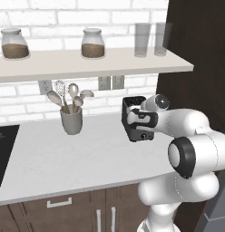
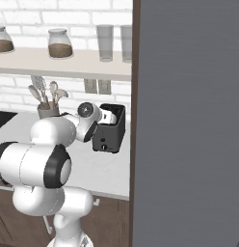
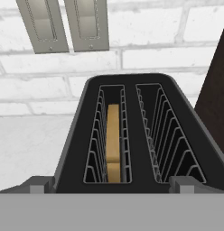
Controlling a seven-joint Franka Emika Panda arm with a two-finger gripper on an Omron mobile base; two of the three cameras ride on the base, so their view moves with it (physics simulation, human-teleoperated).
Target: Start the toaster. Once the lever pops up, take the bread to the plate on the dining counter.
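The tool (image 3: 112,185) hung with its jaws spread wide, grasping nothing, just above the toaster (image 3: 132,135); the bread (image 3: 113,142) stood upright in the left slot; the toaster sat on the white counter (image 1: 64,154) beneath wall outlets (image 3: 64,22)

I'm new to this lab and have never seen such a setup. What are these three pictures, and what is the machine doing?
It is a rendered kitchen with a white robot arm on a driving base. Two pictures come from cameras on the base, behind the arm to its left and right. The third looks along the gripper from a camera on the hand. The worktop carries a dark toaster and a grey utensil cup; jars and glasses stand on the shelf above. The hand view looks down into the toaster's two slots: the bread sits in one. The open gripper hovers above, holding nothing.
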